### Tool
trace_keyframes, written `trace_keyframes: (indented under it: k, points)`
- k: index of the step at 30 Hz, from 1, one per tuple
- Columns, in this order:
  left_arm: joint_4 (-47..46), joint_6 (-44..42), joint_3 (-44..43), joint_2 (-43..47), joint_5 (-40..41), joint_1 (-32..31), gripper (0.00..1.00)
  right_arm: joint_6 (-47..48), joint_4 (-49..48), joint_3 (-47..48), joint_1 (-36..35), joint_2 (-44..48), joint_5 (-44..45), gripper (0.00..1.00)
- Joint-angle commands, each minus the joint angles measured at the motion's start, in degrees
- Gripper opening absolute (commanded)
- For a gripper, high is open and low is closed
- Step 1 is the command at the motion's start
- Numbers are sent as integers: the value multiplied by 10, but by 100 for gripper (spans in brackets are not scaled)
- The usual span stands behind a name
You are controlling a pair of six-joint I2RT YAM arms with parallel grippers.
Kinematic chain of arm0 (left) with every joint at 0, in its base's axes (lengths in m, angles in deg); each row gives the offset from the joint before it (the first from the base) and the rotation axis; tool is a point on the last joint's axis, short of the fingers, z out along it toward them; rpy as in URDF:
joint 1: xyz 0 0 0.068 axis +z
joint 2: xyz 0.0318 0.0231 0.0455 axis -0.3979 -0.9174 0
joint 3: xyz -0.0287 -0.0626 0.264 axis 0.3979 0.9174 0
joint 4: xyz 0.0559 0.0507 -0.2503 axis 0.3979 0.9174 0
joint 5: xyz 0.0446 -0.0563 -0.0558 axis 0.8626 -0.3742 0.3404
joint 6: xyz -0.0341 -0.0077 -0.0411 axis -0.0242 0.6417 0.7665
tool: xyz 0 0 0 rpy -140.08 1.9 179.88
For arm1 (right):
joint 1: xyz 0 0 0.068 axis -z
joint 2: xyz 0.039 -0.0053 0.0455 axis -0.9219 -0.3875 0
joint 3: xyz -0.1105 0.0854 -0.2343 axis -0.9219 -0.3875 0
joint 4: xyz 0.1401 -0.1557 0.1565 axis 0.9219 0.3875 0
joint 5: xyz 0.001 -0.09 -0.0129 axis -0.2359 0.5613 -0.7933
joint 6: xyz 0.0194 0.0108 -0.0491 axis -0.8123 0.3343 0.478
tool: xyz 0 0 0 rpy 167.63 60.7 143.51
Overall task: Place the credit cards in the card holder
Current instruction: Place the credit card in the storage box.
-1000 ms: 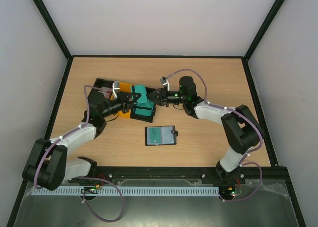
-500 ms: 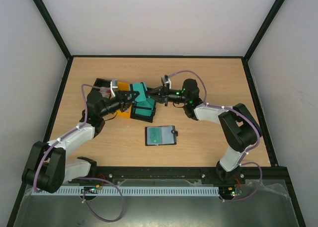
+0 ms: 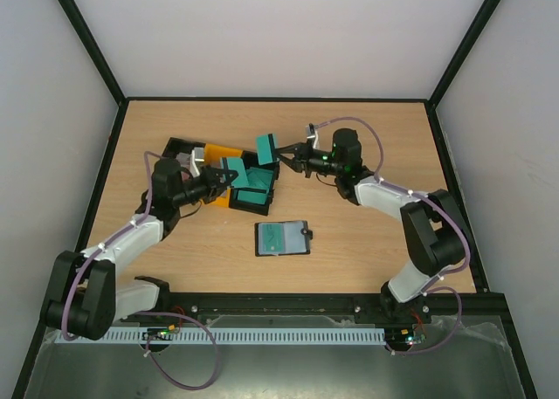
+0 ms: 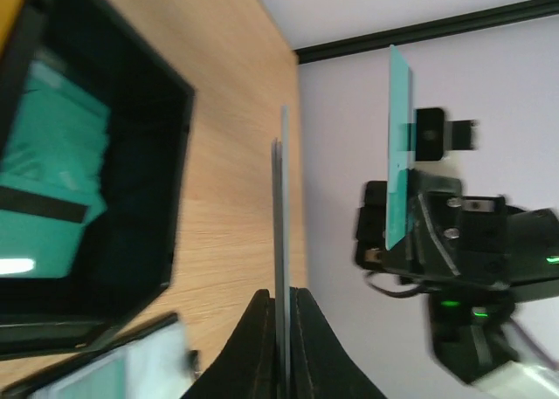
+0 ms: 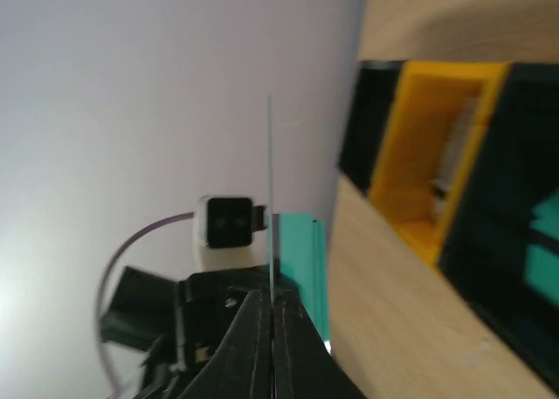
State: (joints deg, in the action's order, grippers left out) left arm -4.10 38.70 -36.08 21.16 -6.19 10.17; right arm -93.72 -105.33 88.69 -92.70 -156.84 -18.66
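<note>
Half a second ago both tools were crowded together over the black plastic bin, working at the same pile of teal cards. Now they have drawn apart, and the right has come away with one card, the left with at least two.

The left tool has pulled back toward its own side. It is clamped on thin teal-green plastic credit cards, which show edge-on between its fingers in the left wrist view. The right tool has risen up and away from the bin, pinching another teal card upright above the wooden surface. More teal cards lie in the bin, beside the yellow plastic bin.

The picking step looks done for these cards, and delivery is what remains. The small black folding card holder lies open on the surface nearer the arm bases, well apart from both tools. It shows a pale teal face inside, possibly a card already seated. Sliding a card edge into a pocket will likely need care, since the holder lies loose.
</note>
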Motion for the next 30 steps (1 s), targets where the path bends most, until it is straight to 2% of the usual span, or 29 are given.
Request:
trace_keyframes:
  k: [1, 5, 11, 18, 22, 25, 30]
  points:
    - [174, -135, -49, -6, 84, -32, 3, 234, 281, 40, 2, 48, 105, 2]
    - [288, -218, -119, -49, 203, -102, 2, 262, 310, 19, 3, 59, 120, 2]
    - [362, -258, -209, -144, 335, -179, 3, 272, 321, -21, 2, 88, 135, 2]
    - [408, -258, -261, -225, 433, -205, 3, 295, 359, -30, 3, 123, 158, 2]
    - [403, -251, -253, -235, 424, -208, 4, 295, 359, -40, 3, 129, 156, 2]
    - [402, -250, -248, -231, 416, -209, 14, 295, 359, -44, 2, 132, 153, 2]
    - [422, -256, -250, -195, 403, -210, 38, 297, 364, -50, 1, 137, 147, 2]
